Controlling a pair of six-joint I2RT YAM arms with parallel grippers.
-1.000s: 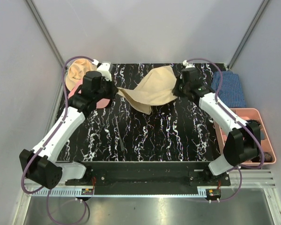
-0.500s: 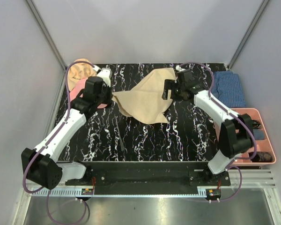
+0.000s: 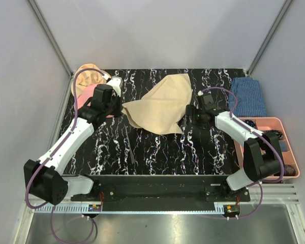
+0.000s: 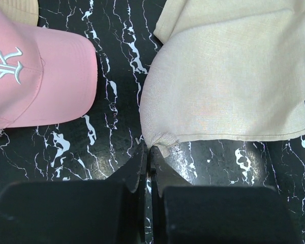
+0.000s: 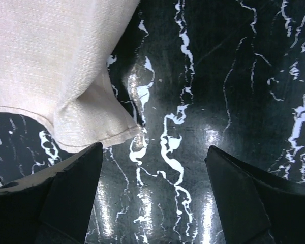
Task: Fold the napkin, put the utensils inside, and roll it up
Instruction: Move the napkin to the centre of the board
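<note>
Now left pincer (image 4: 147, 157) nips the napkin (image 4: 229, 76) corner, right pincer (image 5: 153, 150) gapes empty beside it; a lone tug could bunch it.

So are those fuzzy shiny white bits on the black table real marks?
Right wrist view: the soft bright patches on the table are light glare, unlike the sharp white veins; the near fingers look dark and blurry. Left wrist view: similar glare below the napkin. Top view: even light, little glare.
</note>
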